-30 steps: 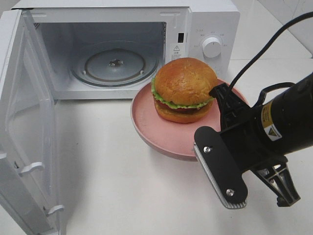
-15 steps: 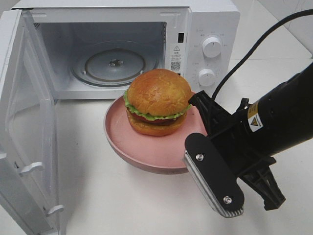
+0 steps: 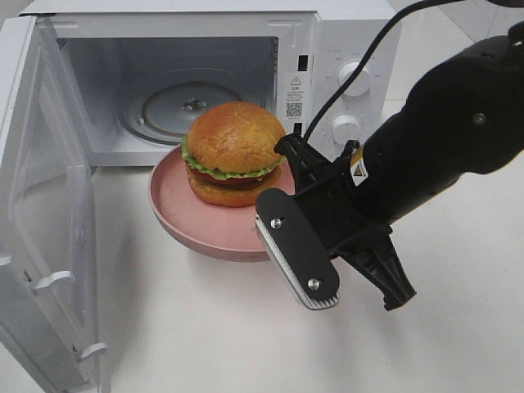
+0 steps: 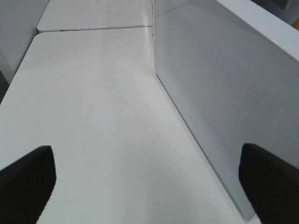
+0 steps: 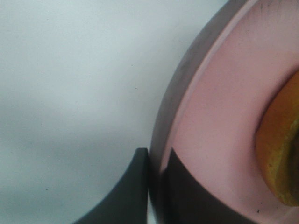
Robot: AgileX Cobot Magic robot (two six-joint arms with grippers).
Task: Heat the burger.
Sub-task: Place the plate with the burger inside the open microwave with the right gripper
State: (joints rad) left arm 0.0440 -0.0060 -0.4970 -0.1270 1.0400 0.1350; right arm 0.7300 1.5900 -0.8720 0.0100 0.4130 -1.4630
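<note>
One edge is all that carries the load. The right jaws are pinching the pink plate (image 3: 173, 219) at its 4 o'clock rim. The burger (image 3: 235, 151) sits near the middle of that plate, which appears lifted off the tabletop (image 3: 205, 327) just before the open microwave (image 3: 352, 33), at 6 o'clock from the glass turntable (image 3: 192, 110). We judge that such a hold could let the plate sag or swivel toward 10 o'clock, and the burger could then slide off. We also fear the far rim catching the oven's sill if it goes in too low, or brushing the door (image 3: 49, 205) at 9 o'clock. The left jaws are spread wide with nothing between them, so we expect no support from that side.
</note>
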